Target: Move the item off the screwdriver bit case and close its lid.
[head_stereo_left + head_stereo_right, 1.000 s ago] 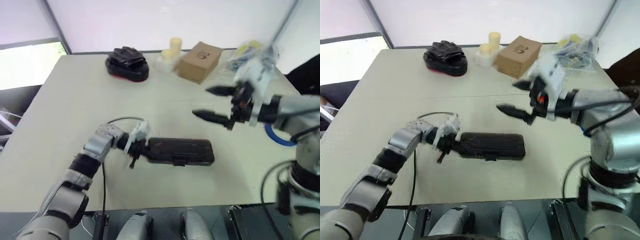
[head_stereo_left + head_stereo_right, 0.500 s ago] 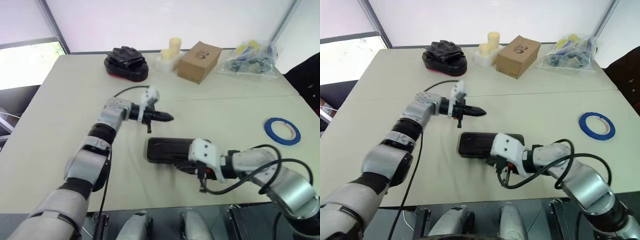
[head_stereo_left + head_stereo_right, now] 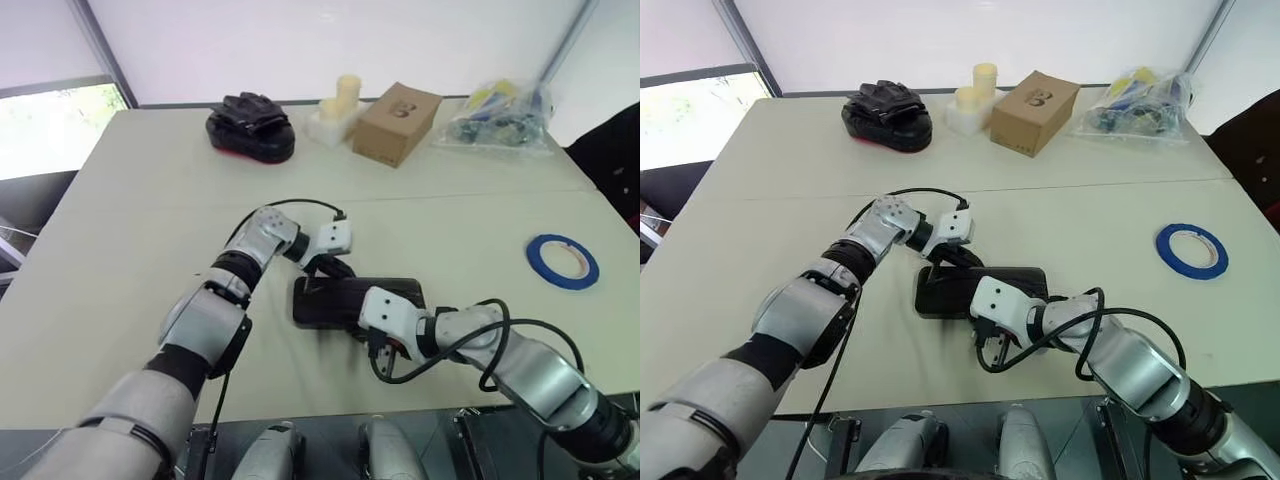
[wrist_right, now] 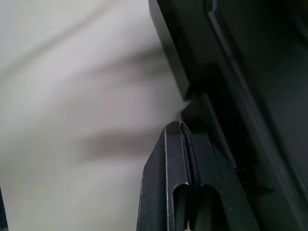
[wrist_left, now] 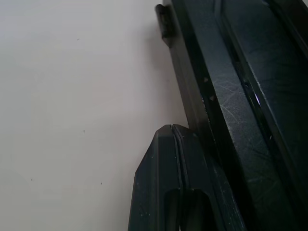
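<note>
- Tape (image 3: 563, 260) is off the case and flat on the table (image 3: 130, 210), well out to the right. First half of the task looks done.
- Case (image 3: 340, 300) lies mid-table, lid (image 3: 1025, 280) down flat on it. Can't tell from here whether the latch has actually clicked.
- Left gripper (image 3: 338, 268) has its fingers pressed together, nothing between them, tips at the far long edge of the case. In the left wrist view the fingers (image 5: 161, 187) sit right against the case wall, and a small tab (image 5: 164, 23) shows further along that edge.
- Right gripper (image 3: 992, 342) likewise has its fingers together and empty, tips at the near long edge. In the right wrist view the fingers (image 4: 175, 178) are beside the latch tab (image 4: 197, 89) that juts from the case side.
- Step in hand, as I read it: seat the lid and snap the latch, using both grippers as pushers from opposite sides.
- To do it well: press straight down on the lid close to the tab, not at a corner, or the lid flexes and the latch misses.
- Left should only brace. Pushing hard sideways will slide the case across the table.
- Keep the right fingertips above the tab, not under it, or they'll lever the lid back up.
- Risk: the case is light and the table looks smooth, so uneven force will likely spin it.
- Cardboard box (image 3: 398, 122), black pouch (image 3: 250, 126) and bag (image 3: 500, 120) sit at the far edge, nowhere near.
</note>
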